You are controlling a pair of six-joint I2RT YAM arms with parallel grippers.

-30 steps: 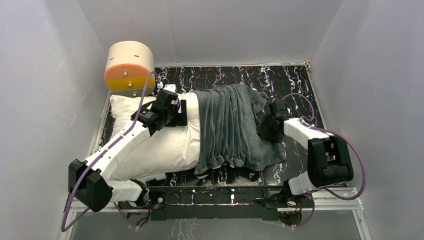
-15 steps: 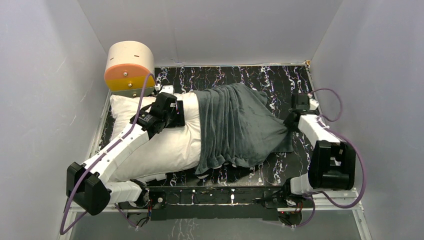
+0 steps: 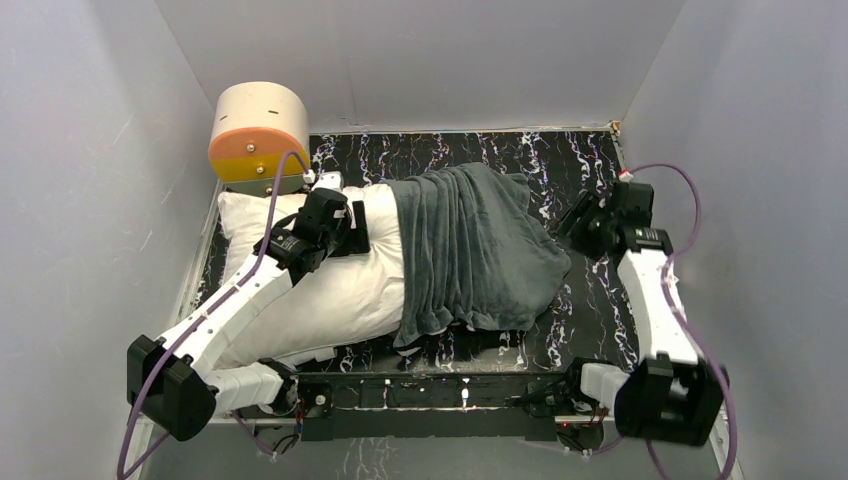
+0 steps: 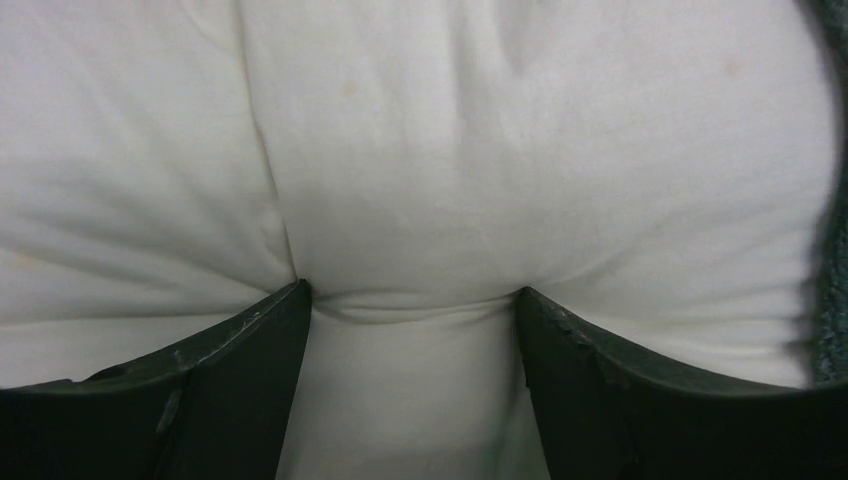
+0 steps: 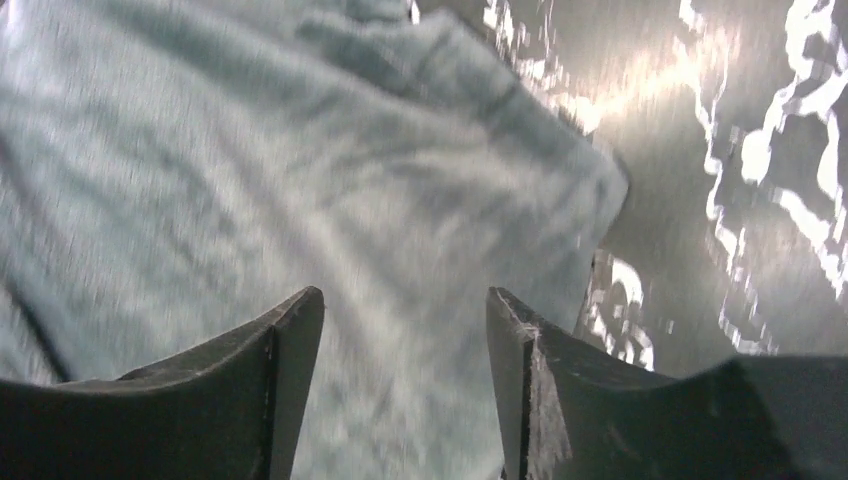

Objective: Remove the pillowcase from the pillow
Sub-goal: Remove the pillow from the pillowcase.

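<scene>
Spotting pillowcase [image 3: 470,255], grey-green side up, bunched over 3 o'clock end of pillow [image 3: 320,295]; both stretching 9-to-3 across table [image 3: 600,150]; pinning bare white end with left gripper [image 4: 410,295], jaws wide, pressed into stuffing, clamping nothing; hovering right gripper [image 5: 405,295] over pillowcase's 3 o'clock corner, jaws apart, empty; judging plush soft, limp, light, probably clingy against pillow fabric; advising deep pinch on thick fold at 3 o'clock edge, then steady drag toward 3 o'clock; fearing thin pinch slipping off pile.
</scene>
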